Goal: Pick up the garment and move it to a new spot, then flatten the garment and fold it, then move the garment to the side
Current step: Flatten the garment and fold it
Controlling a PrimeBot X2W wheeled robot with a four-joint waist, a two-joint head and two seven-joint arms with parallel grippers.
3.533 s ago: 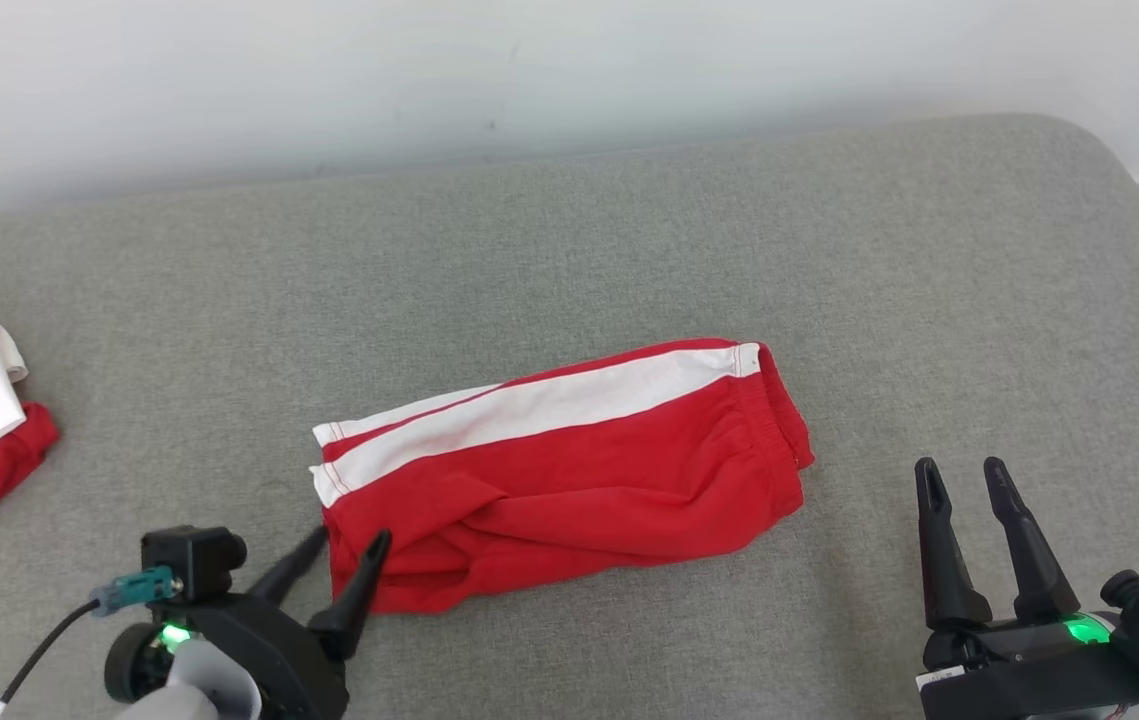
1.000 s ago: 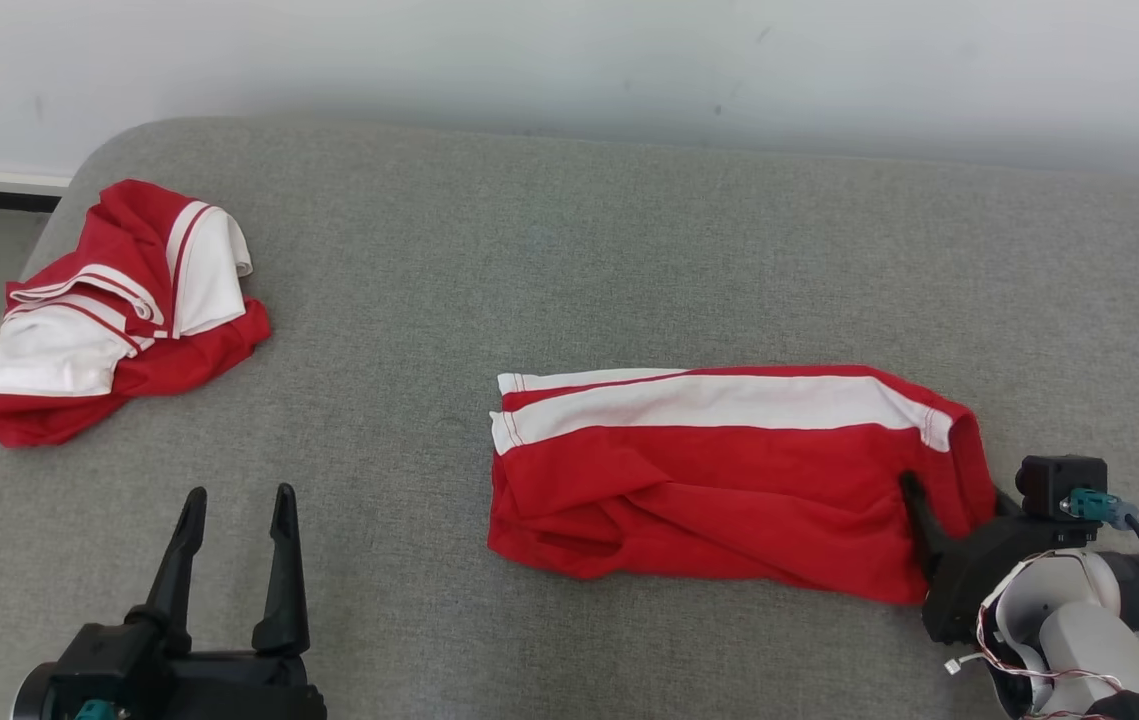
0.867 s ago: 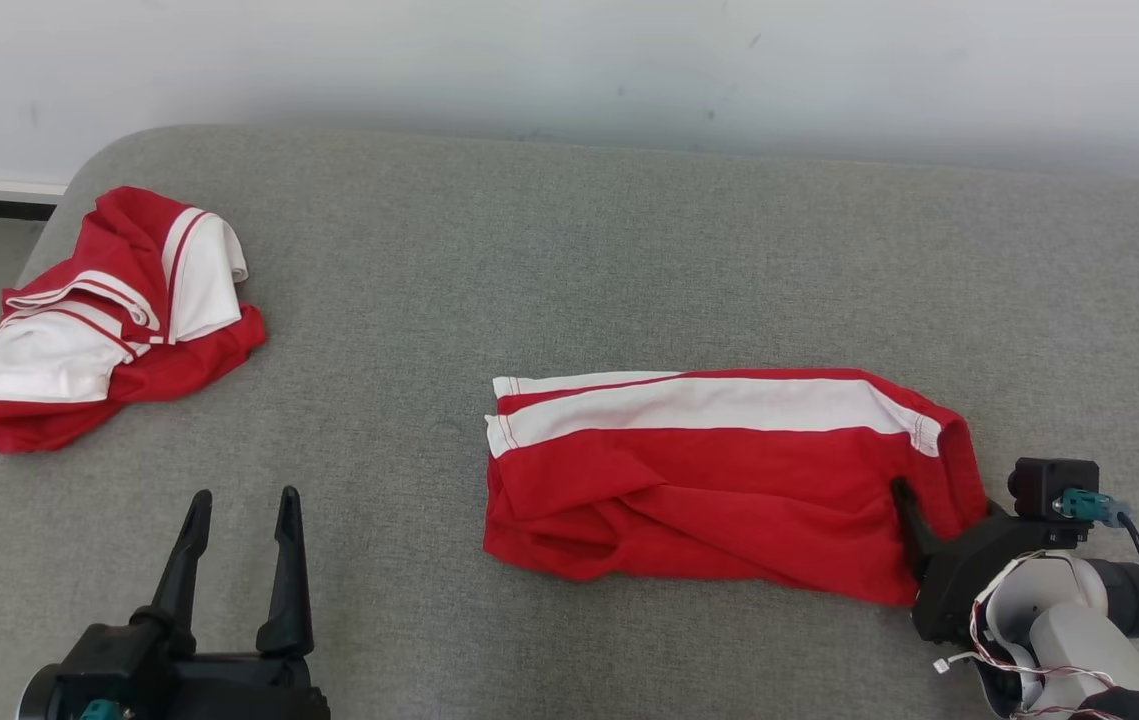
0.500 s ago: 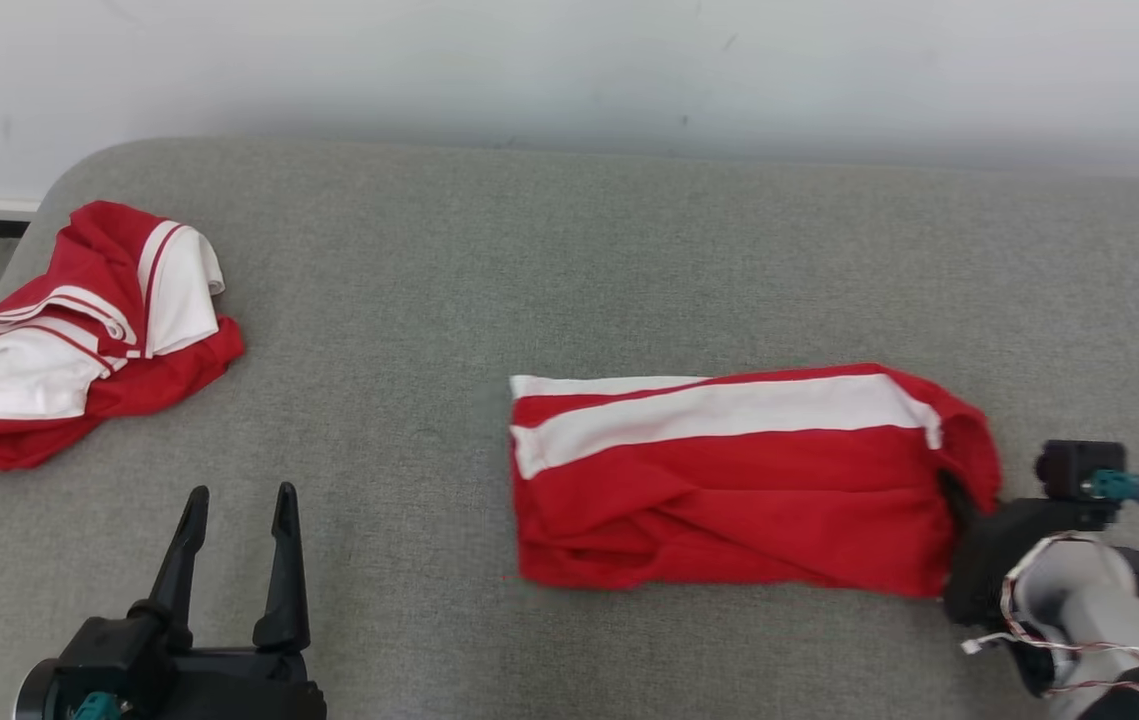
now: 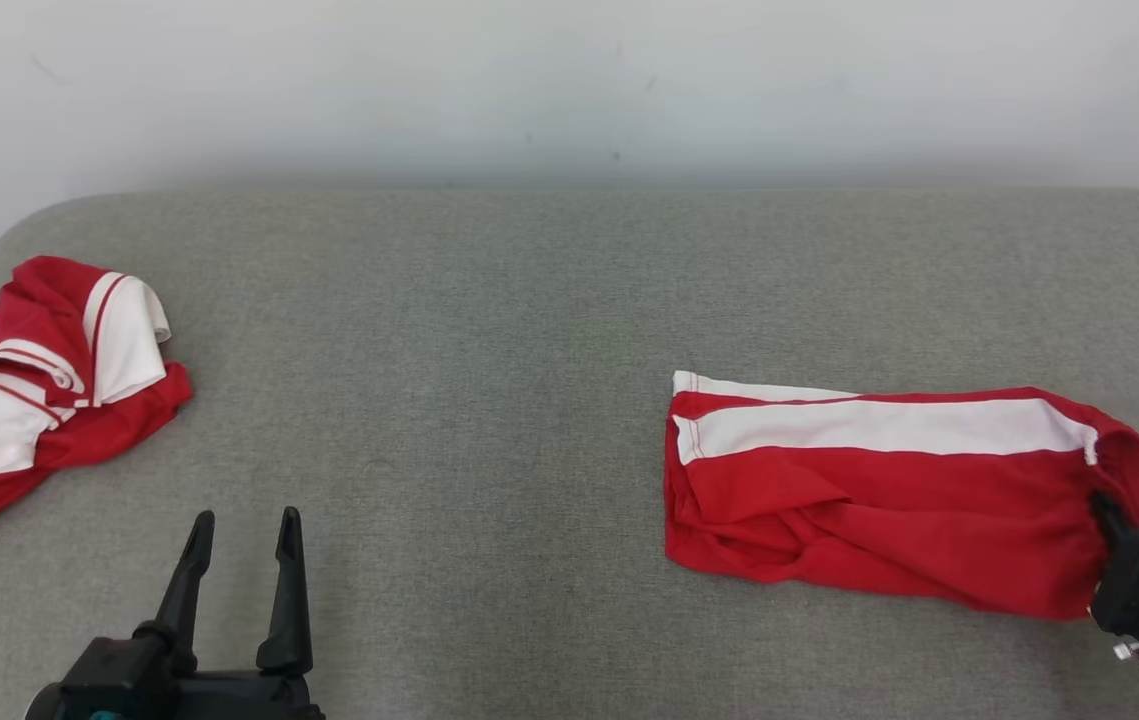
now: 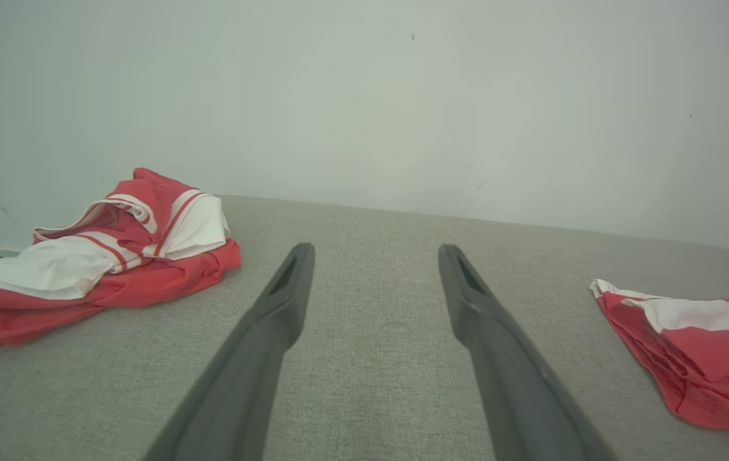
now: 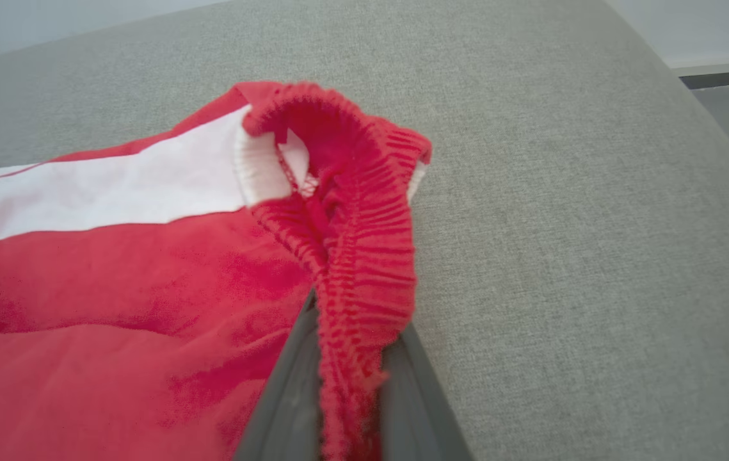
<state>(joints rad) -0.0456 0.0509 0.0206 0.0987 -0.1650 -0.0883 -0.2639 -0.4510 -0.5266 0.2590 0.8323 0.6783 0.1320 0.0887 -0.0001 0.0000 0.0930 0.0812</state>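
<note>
The garment (image 5: 889,490) is a folded pair of red shorts with a white side stripe, lying at the right of the grey cushion (image 5: 489,330). My right gripper (image 5: 1107,510) is shut on the garment's elastic waistband (image 7: 354,256) at its right end; the gathered band rises between the two grey fingers (image 7: 290,397) in the right wrist view. My left gripper (image 5: 244,525) stands open at the lower left over bare cushion, nothing between its fingers (image 6: 274,326). The shorts' left end (image 6: 690,346) shows at the right of the left wrist view.
A second red and white garment (image 5: 29,385) lies crumpled at the cushion's far left edge, also at the left in the left wrist view (image 6: 102,256). A pale wall (image 5: 569,80) stands behind. The cushion's rounded right edge (image 7: 678,96) drops to the floor.
My right gripper has shut on the waistband and drawn the shorts to the right across the cushion. The head camera has also shifted. The left gripper has moved but stays open.
</note>
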